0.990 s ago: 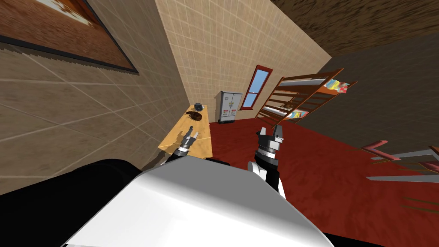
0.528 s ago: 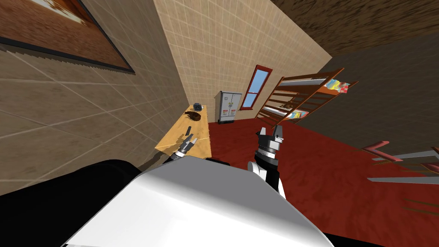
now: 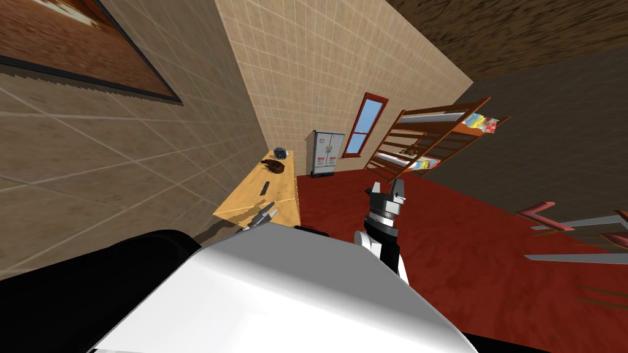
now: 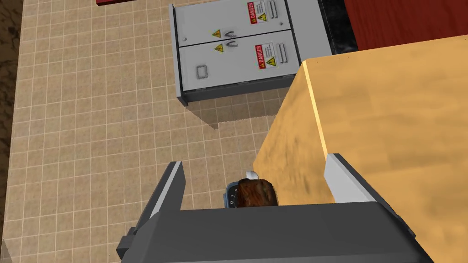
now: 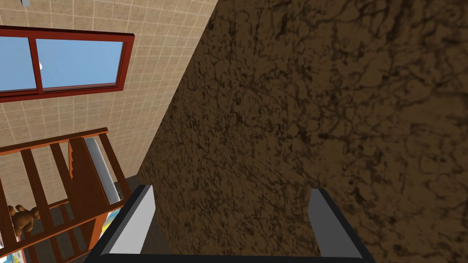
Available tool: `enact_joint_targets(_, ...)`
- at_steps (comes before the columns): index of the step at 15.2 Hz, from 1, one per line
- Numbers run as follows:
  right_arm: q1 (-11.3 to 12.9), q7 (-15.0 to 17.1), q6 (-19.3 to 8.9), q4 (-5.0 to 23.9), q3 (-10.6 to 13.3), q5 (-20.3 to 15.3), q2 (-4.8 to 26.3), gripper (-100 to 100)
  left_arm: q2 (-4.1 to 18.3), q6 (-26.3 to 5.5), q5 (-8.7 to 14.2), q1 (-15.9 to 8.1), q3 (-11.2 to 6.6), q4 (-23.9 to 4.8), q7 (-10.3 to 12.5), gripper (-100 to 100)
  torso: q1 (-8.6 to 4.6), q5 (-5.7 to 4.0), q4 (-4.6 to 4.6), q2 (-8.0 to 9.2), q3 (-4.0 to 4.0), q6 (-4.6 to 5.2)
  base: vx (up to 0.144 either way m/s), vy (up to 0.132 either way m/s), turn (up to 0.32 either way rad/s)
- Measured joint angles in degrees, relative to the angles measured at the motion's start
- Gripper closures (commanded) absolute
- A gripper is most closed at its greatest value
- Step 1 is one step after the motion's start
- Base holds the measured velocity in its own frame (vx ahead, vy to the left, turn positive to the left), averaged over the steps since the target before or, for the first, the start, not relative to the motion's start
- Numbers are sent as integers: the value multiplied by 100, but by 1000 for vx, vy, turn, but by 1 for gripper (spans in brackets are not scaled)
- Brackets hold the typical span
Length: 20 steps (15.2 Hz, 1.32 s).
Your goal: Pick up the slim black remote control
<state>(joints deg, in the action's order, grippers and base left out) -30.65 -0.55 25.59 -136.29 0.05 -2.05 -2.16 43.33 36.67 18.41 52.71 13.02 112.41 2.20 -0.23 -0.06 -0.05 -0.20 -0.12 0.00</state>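
Left gripper (image 3: 268,212) sits low at the near end of the wooden table (image 3: 283,191), forearm angled toward 1 o'clock, fingers spread and empty. Slim black remote (image 3: 265,187) lies flat on the tabletop, 12 o'clock of that gripper, apart from it. Right gripper (image 3: 387,185) is raised at 3 o'clock, upright, fingers parted, holding nothing.

The right arm (image 3: 383,245) is black along the forearm, with white shells by the elbow and a ribbed silvery wrist. The right gripper (image 3: 387,187) and left gripper (image 4: 254,160) match: dark grey box, two thin pale-grey blades.
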Motion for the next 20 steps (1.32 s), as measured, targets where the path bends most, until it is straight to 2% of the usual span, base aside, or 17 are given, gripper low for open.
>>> enact_joint_targets(3, 0, 0, 0, 0, 0, 0, 0, 0, 368, 2, 108, 155, 101, -240, -2, -100, -3, 0, 0, -2, -1, 0, 50, -63, -12)
enact_joint_targets(4, 0, 0, 0, 0, 0, 0, 0, 0, 495, 6, 135, 205, 107, -268, 1, -100, 0, -1, 0, 0, 0, 0, 52, -54, -24)
enact_joint_targets(5, 0, 0, 0, 0, 0, 0, 0, 0, 644, -20, 197, 372, 102, -241, -12, -100, 0, -1, 0, 0, 0, -1, 57, -56, -18)
enact_joint_targets(7, 0, 0, 0, 0, 0, 0, 0, 0, 906, -33, 264, 470, 147, -360, -13, -100, 4, 1, 0, -2, -1, 1, 52, -52, -19)
enact_joint_targets(10, 0, 0, 0, 0, 0, 0, 0, 0, 1252, -39, 353, 670, 262, -557, -56, -100, 0, 0, -1, -2, -1, 0, 55, -62, -18)
enact_joint_targets(11, 0, 0, 0, 0, 0, 0, 0, 0, 1350, 31, 365, 730, 351, -750, -59, -100, -1, 0, -1, -3, -2, -1, 71, -75, -22)
enact_joint_targets(12, 0, 0, 0, 0, 0, 0, 0, 0, 1470, 50, 402, 813, 388, -821, -69, -100, -5, -1, -1, -6, -3, 0, 48, -52, -3)
enact_joint_targets(13, 0, 0, 0, 0, 0, 0, 0, 0, 1578, 19, 433, 870, 385, -804, -82, -100, -2, -1, -1, -4, -3, 1, 56, -57, -35)
enact_joint_targets(14, 0, 0, 0, 0, 0, 0, 0, 0, 1700, 53, 465, 945, 441, -952, -75, -100, -1, 0, -1, -4, -2, 0, 40, -53, 13)
enact_joint_targets(16, 0, 0, 0, 0, 0, 0, 0, 0, 1948, 33, 539, 1103, 455, -993, -88, -100, 3, 0, 0, 1, 0, 2, 46, -47, -28)
enact_joint_targets(17, 0, 0, 0, 0, 0, 0, 0, 0, 2052, 6, 571, 1104, 529, -1124, -83, -100, 3, 1, 0, -2, -1, 1, 69, -65, -43)
enact_joint_targets(20, 0, 0, 0, 0, 0, 0, 0, 0, 2421, 19, 669, 1352, 593, -1302, -101, -100, -1, -1, -2, -6, -4, 1, 64, -58, -32)
